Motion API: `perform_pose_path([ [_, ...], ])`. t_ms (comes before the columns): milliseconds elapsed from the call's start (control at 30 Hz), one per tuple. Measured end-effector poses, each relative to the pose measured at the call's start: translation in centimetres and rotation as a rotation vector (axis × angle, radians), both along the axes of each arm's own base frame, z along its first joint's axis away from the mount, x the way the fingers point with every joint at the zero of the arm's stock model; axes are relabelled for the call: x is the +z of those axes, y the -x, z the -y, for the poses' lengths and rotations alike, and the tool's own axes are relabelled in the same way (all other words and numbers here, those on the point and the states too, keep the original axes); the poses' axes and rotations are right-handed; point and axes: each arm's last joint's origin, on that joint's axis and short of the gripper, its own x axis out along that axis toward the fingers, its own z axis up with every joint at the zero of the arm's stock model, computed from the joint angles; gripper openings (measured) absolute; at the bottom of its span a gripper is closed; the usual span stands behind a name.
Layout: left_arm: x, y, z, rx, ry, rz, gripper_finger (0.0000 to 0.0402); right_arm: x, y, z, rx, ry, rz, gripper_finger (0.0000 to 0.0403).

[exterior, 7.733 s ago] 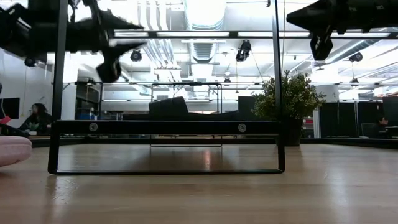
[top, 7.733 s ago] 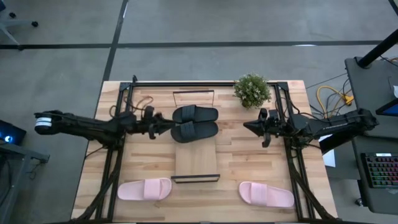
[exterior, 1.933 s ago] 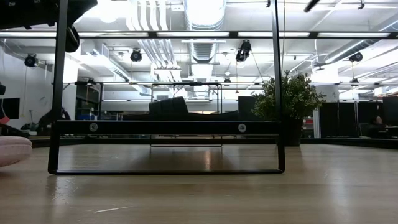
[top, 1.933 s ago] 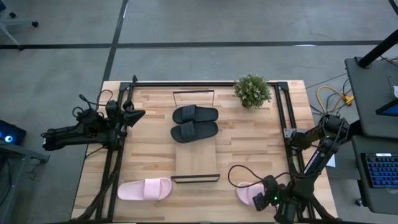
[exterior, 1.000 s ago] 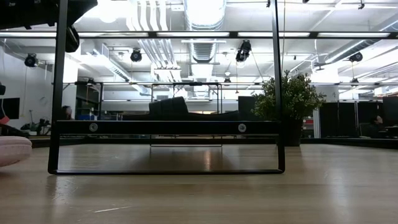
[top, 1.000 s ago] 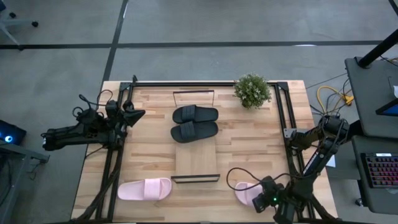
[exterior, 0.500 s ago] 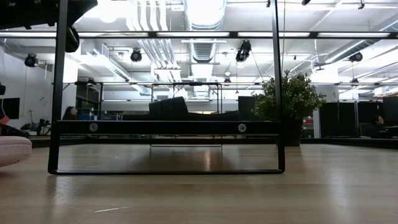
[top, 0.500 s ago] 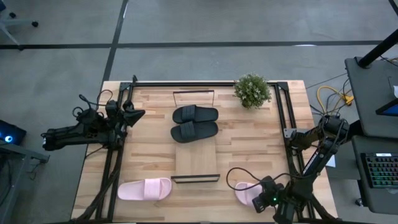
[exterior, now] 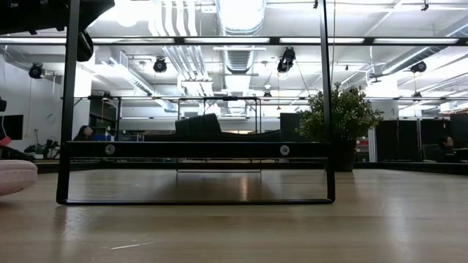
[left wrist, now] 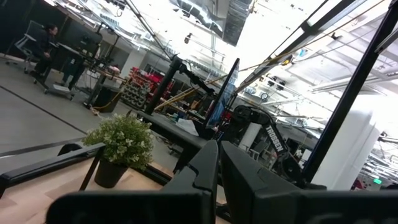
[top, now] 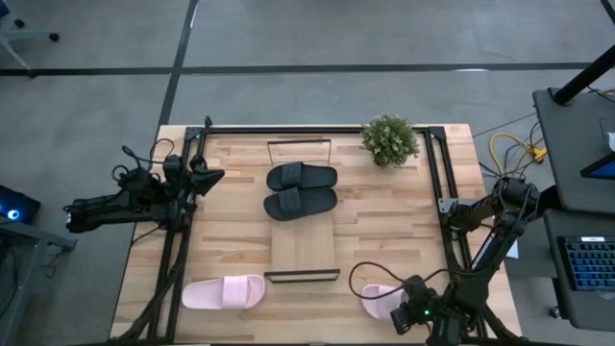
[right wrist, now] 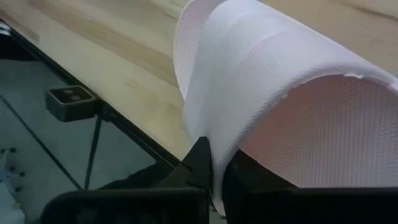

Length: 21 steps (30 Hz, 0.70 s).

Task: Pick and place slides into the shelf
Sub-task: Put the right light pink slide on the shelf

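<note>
Wooden tabletop (top: 384, 207) carries the shelf (top: 303, 248), two black slides (top: 301, 189) on it. Right gripper (right wrist: 214, 171) pinches a pink slide (right wrist: 273, 112) at the near edge. Left gripper (top: 213, 176), closed and empty, waits at the left side.

The long narrow light-wood shelf board (top: 303, 235) has thin black metal frame ends and lies on a slightly warmer, plank-striped wooden tabletop (top: 384, 207) at centre frame. Two matte black open-toe slides (top: 301, 189) sit on it toward the upper middle. A pale pink slide (top: 224, 291) lies lower left; another pale pink slide (top: 378, 299) lower right shows a fine woven grid texture on its strap in the right wrist view. A small potted plant (top: 389, 139) with speckled green-and-white foliage stands upper right. Both arms are dark, nearly black. The floor around is grey with dark lines.
</note>
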Motion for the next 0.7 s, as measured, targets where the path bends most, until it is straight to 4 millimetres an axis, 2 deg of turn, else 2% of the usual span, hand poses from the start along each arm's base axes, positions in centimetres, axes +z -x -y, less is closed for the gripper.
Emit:
perform_pose_path([
  [333, 0.0, 0.0, 0.0, 0.0, 0.0, 0.0, 0.0004, 1.4, -0.2, -0.2, -0.018, 0.012, 0.037, 0.0009],
  [700, 0.1, 0.1, 0.0, -0.001, -0.002, 0.008, 0.0004, 7.0, 0.1, 1.6, -0.09, 0.135, 0.189, 0.0009],
])
